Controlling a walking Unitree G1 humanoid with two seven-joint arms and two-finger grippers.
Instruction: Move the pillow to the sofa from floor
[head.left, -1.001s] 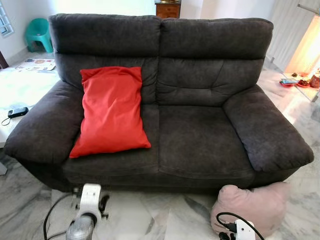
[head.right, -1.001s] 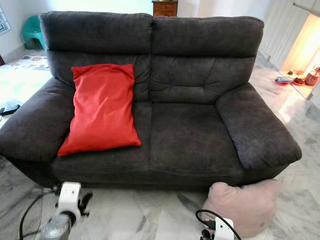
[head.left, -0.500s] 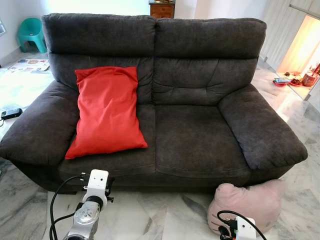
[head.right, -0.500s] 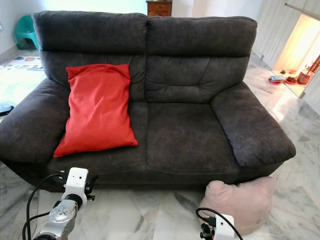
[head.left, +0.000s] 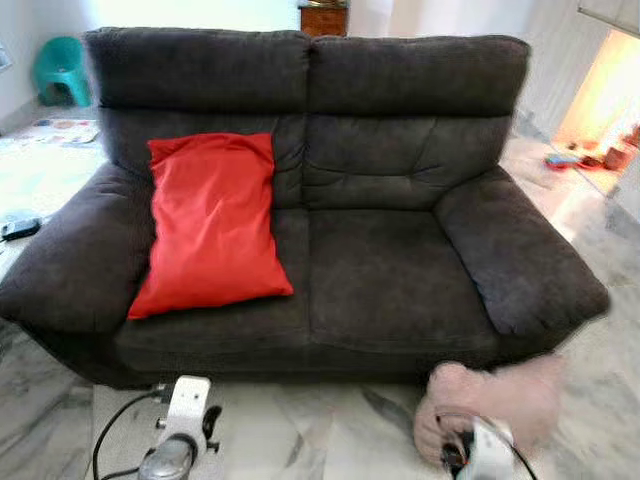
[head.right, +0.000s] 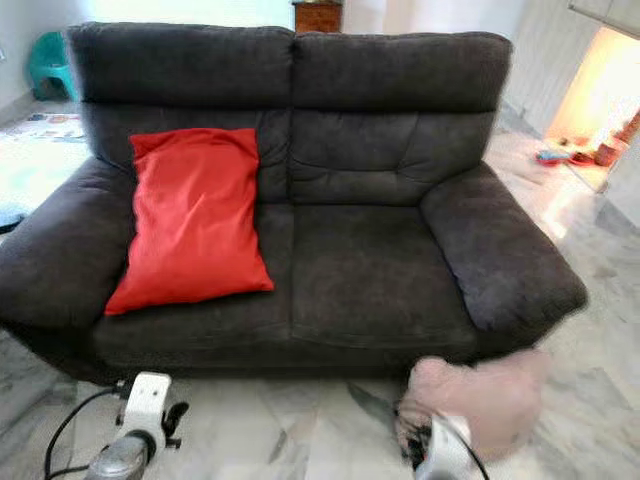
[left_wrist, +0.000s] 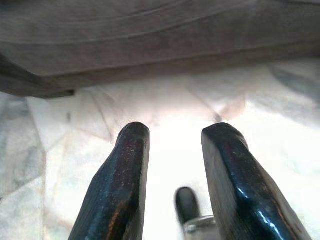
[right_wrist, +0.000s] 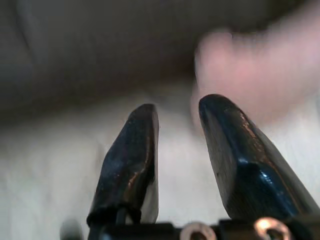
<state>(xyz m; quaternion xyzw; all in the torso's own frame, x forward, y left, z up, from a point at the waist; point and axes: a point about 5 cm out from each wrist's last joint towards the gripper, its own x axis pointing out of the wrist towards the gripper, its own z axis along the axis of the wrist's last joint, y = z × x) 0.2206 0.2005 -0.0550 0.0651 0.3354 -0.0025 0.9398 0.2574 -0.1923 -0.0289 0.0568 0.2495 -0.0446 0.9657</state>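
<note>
The pink pillow (head.left: 495, 400) lay blurred on the marble floor (head.left: 300, 430), lower right of frame, against the sofa (head.left: 400, 270); its long axis ran roughly left-right. A red cushion (head.left: 212, 225) stood upright on the left seat. The left gripper (left_wrist: 172, 145) and the right gripper (right_wrist: 177, 125) each held their jaws apart, empty.

You're looking at a home living room; a dark two-seat sofa (head.left: 310, 200) stands on marble floor (head.left: 290, 430); a teal child's stool (head.left: 58, 70) sits behind.

The sofa (head.left: 400, 270) wears a matt, dark grey, suede-like cloth, and the red pillow (head.left: 212, 225) on it has smoother fabric with a faint sheen. Below the sofa, the floor (head.left: 300, 430) is glossy veined marble, and the pink pillow (head.left: 500, 400) there looks soft and matt.
</note>
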